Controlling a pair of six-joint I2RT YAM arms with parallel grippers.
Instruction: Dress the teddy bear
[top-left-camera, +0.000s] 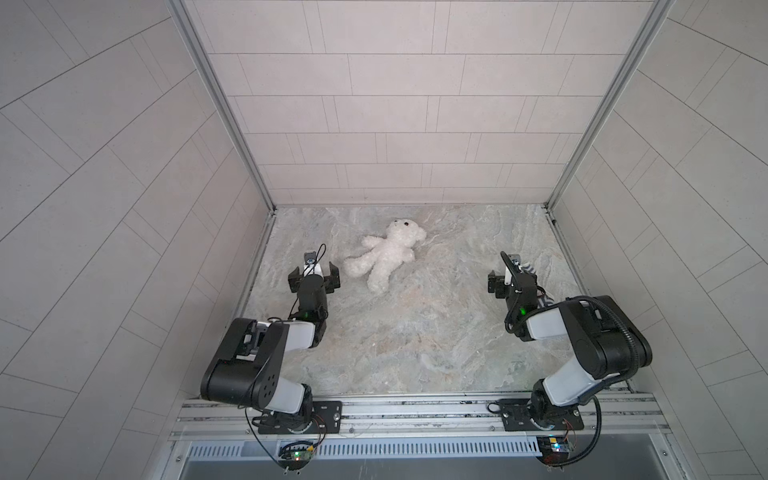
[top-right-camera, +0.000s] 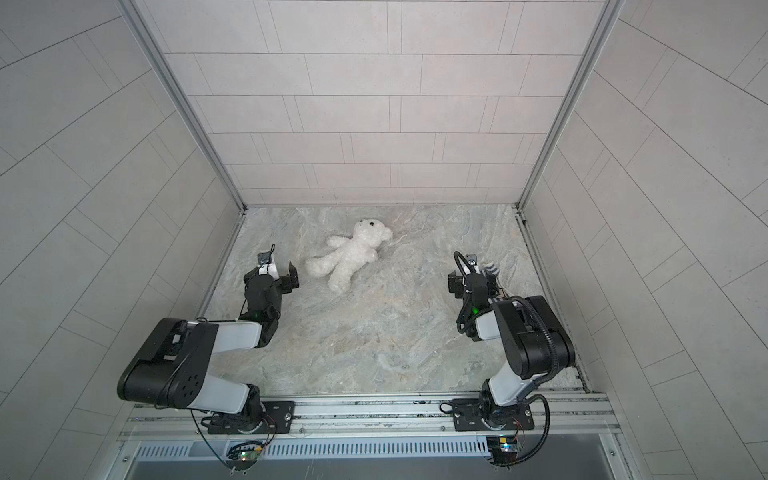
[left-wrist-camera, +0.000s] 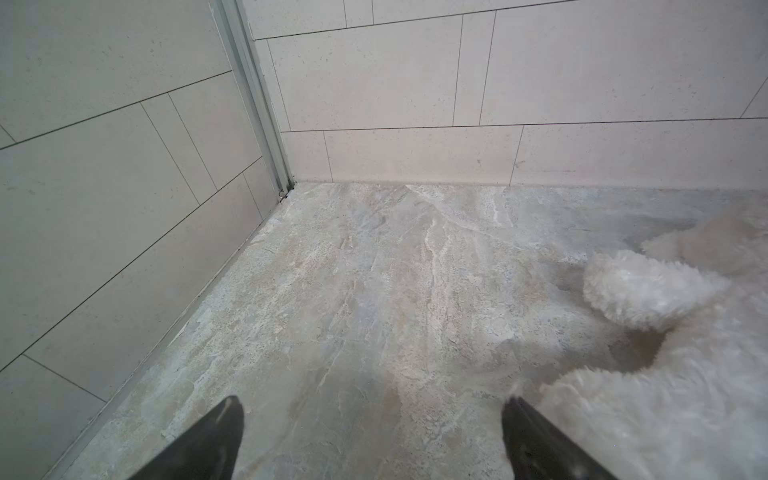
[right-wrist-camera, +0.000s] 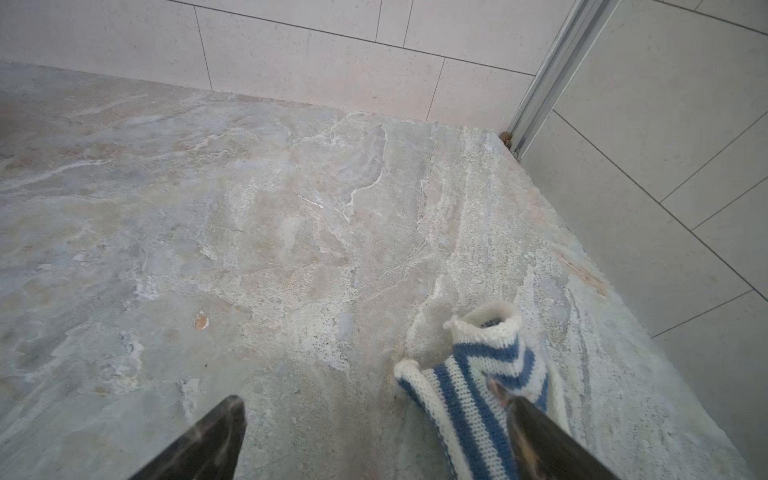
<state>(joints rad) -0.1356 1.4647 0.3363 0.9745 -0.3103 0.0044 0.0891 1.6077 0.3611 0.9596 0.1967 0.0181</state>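
The teddy bear (top-left-camera: 386, 253) (top-right-camera: 353, 253), white and fluffy, lies on its back on the marble table left of centre, head toward the back wall. My left gripper (top-left-camera: 314, 272) (top-right-camera: 272, 274) stands open just left of its legs. In the left wrist view the bear's fur (left-wrist-camera: 648, 291) lies beside one fingertip, and the left gripper (left-wrist-camera: 372, 403) holds nothing. My right gripper (top-left-camera: 513, 278) (top-right-camera: 473, 279) (right-wrist-camera: 374, 401) hangs open at the right over a blue-and-white striped shirt (right-wrist-camera: 478, 382) (top-left-camera: 530, 268) (top-right-camera: 493, 268). One finger lies over the knit. The arm hides most of the shirt in both top views.
Tiled walls close in the table on the left (top-left-camera: 232, 232), back (top-left-camera: 407, 178) and right (top-left-camera: 582, 232). A metal rail (top-left-camera: 415, 409) carrying both arm bases runs along the front edge. Bare marble (top-left-camera: 415, 324) lies between the two arms.
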